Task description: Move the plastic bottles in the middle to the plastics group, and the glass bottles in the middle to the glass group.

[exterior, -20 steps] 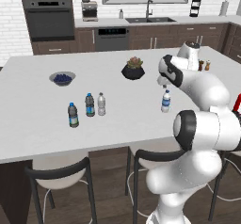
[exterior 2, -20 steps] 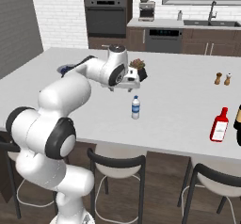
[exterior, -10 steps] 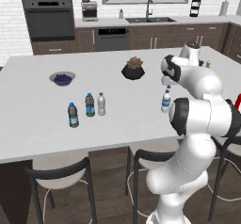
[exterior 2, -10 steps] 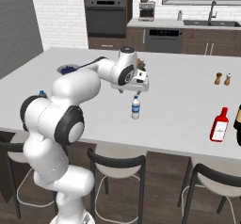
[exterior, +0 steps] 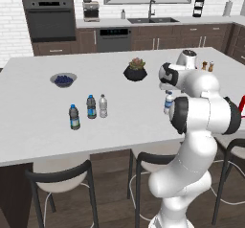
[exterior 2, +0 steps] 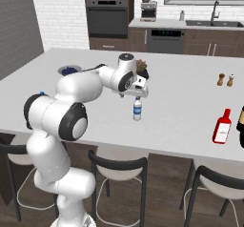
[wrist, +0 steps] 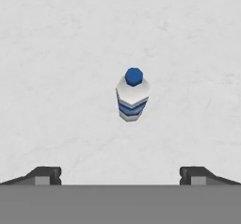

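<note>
A small clear plastic bottle (exterior 2: pixel 137 109) with a blue label stands alone mid-counter; it also shows beside my arm (exterior: pixel 168 102). My gripper (exterior 2: pixel 137 93) hangs open just above it. From the hand the bottle (wrist: pixel 132 96) appears from the top, blue-capped, ahead of the gripper (wrist: pixel 121 176) and between the lines of its spread fingertips (wrist: pixel 44 175). To the left, the plastics group is two blue-capped bottles (exterior: pixel 73 117) (exterior: pixel 91 107), with a pale clear plastic bottle (exterior: pixel 103 106) beside them. The red glass bottle (exterior 2: pixel 222 127) stands at the right.
A bowl of blueberries (exterior: pixel 63 80) and a dark potted plant (exterior: pixel 136 70) sit farther back on the counter (exterior: pixel 38 136). Two shakers (exterior 2: pixel 225 79) stand far right, and a dark bottle (exterior 2: pixel 241 133) is at the right edge. Stools (exterior 2: pixel 119 166) line the near side.
The arm has folded in and the hand has come down a little over the lone clear bottle. The jaws have stayed open, and no bottle has moved.
</note>
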